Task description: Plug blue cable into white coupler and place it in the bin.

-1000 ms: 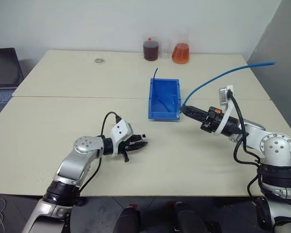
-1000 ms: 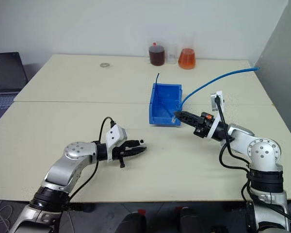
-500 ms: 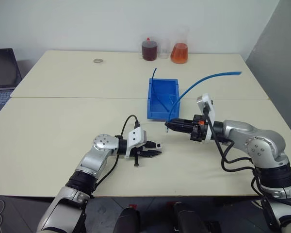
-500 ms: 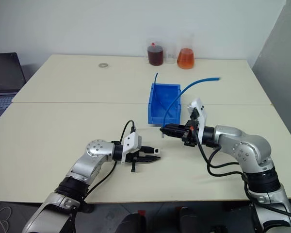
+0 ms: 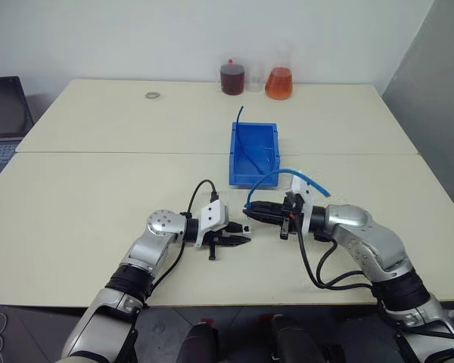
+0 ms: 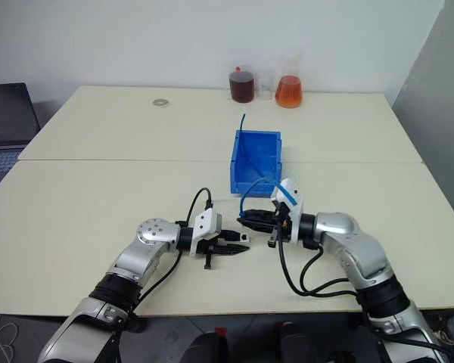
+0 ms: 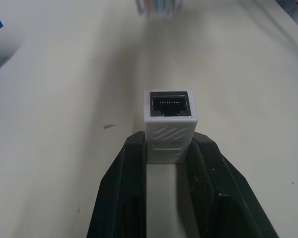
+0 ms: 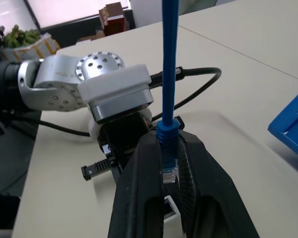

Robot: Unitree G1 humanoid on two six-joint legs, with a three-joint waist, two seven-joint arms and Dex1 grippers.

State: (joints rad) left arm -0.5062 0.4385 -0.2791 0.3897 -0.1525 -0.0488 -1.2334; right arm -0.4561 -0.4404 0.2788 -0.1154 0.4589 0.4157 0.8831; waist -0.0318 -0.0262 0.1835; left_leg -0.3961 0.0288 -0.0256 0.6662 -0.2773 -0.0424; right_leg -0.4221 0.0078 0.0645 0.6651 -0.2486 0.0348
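Above the table (image 5: 76,212), tip to tip: left gripper (image 5: 244,232) clenching white coupler (image 7: 170,119), right gripper (image 5: 251,213) clenching blue cable (image 8: 168,84).

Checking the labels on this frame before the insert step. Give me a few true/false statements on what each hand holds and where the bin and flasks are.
1. The left hand holds the coupler, socket facing away from it. True.
2. The right hand is empty. False: it is shut on the cable near the plug.
3. The plug is already seated in the coupler. False: the two hands are close, but plug and coupler are not yet joined.
4. The bin sits on the table beyond both hands. True.
5. The flasks stand inside the bin. False: they stand at the table's far edge.
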